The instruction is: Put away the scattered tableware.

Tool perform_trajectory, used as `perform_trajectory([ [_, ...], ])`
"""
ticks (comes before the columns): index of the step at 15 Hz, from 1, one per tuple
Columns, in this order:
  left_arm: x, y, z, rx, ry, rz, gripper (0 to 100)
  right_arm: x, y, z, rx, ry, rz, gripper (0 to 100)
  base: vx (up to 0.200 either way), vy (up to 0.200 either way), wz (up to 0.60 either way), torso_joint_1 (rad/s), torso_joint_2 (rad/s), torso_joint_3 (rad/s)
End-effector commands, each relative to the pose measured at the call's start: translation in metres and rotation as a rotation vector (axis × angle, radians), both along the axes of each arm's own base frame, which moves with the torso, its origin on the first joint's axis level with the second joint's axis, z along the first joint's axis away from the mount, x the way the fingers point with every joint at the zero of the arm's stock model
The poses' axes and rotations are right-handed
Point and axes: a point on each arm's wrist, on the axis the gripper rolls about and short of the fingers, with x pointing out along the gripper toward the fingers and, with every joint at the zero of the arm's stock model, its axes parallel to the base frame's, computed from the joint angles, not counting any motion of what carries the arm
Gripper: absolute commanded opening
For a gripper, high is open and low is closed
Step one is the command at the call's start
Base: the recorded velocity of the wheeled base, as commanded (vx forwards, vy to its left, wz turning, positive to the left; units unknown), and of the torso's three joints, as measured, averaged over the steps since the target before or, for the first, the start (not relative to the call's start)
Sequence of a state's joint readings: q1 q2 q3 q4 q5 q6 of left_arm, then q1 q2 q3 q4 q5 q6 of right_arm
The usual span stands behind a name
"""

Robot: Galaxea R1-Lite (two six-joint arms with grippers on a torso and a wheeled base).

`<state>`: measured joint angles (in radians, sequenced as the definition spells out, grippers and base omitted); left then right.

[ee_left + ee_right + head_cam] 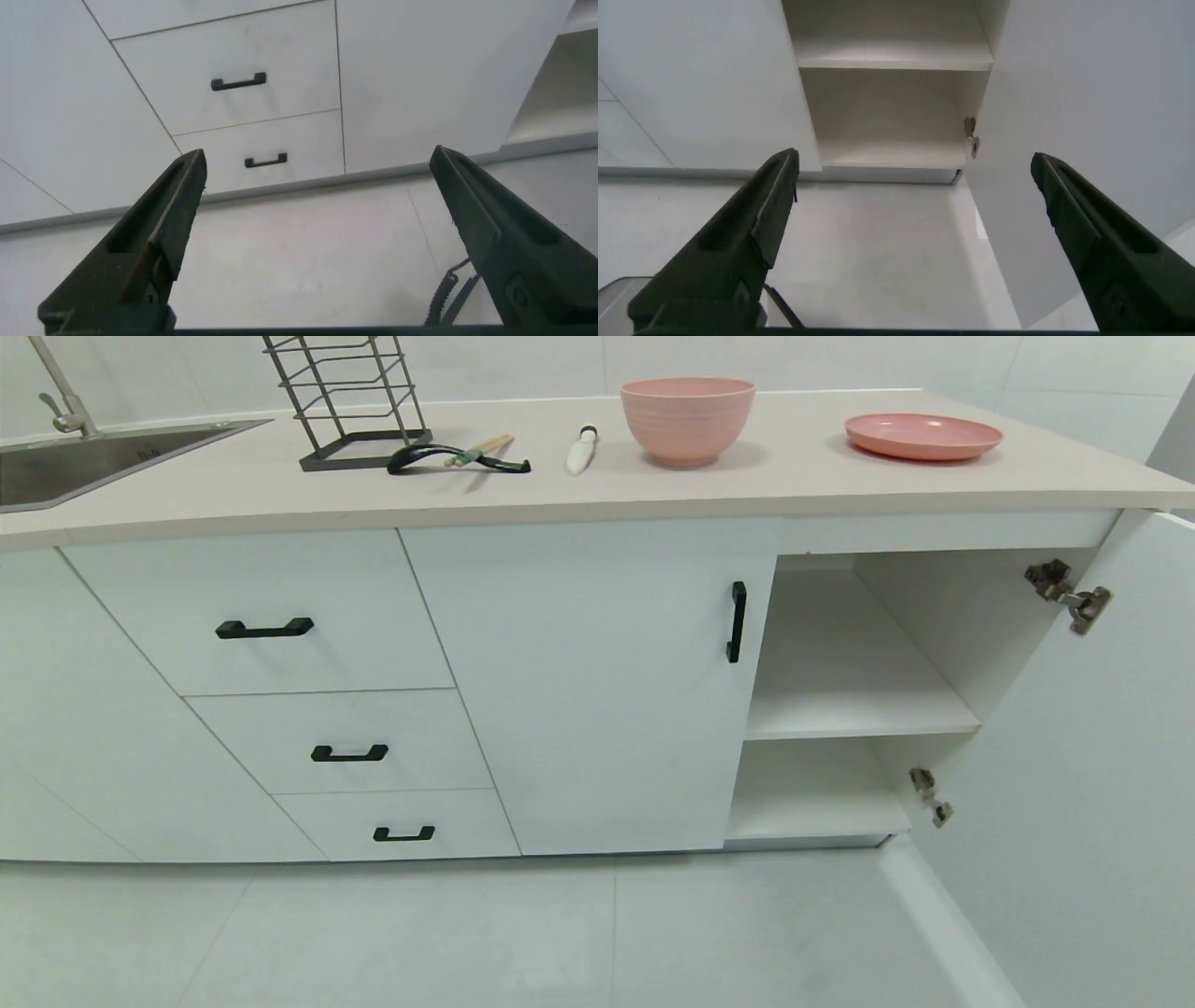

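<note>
Floor tiles [560, 933], pale and bare, lie nearest and spread up to a white cabinet [588, 681] that runs across the head view. Its beige table [794, 476] top carries all the tableware. At the robot's right the cabinet door [1074, 756] stands swung open, showing 2 white shelves [859, 709] with nothing on them; beside that compartment is a closed door with a black handle, and further left a stack of 3 drawers [261, 616]. A steel sink [93, 462] is set into the far left of the table, a tap [61, 392] rising behind it. Just right of the sink stands a black wire rack [350, 401]. The left hand [318, 154] hangs low over the floor facing the 2 lower drawers, fingers spread wide and holding nothing. The right hand [913, 157] hangs over the floor facing the open compartment, likewise wide apart and holding nothing. A pink bowl [688, 418] sits upright near the middle of the table, and a pink plate [923, 436] lies flat well to its right. Between rack and bowl lie a black curved utensil [439, 457], chopsticks [481, 450] touching it, and a white utensil [582, 450] just left of the bowl.
</note>
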<state>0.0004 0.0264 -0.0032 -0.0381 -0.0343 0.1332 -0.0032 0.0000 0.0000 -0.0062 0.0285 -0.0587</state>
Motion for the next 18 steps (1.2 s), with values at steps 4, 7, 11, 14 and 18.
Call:
perform_trajectory([
  [4, -0.0019, 0.0001, -0.0016, -0.006, -0.022, 0.008, 100, 0.0000, -0.0001, -0.0008, 0.037, 0.009, -0.002, 100, 0.000, 0.000, 0.00, 0.000, 0.00, 0.000],
  [7, -0.0018, 0.0001, -0.0049, -0.021, 0.011, 0.008, 100, 0.0000, -0.0001, -0.0006, 0.069, 0.008, -0.005, 100, 0.000, 0.000, -0.40, 0.003, 0.00, 0.002],
  [11, -0.0018, 0.0001, -0.0049, -0.024, 0.011, 0.008, 100, 0.0000, -0.0001, -0.0006, 0.069, 0.008, -0.004, 100, 0.000, 0.000, -0.60, 0.006, 0.00, 0.002],
  [14, -0.0018, 0.0001, -0.0049, -0.038, 0.011, 0.009, 100, 0.0000, -0.0001, -0.0006, 0.069, 0.008, -0.004, 100, 0.000, 0.000, 0.00, 0.000, 0.00, 0.000],
  [18, -0.0018, 0.0002, -0.0049, -0.049, 0.012, 0.013, 100, 0.0000, -0.0001, -0.0008, 0.069, 0.009, -0.004, 100, 0.150, -0.150, 0.00, 0.002, 0.00, 0.002],
])
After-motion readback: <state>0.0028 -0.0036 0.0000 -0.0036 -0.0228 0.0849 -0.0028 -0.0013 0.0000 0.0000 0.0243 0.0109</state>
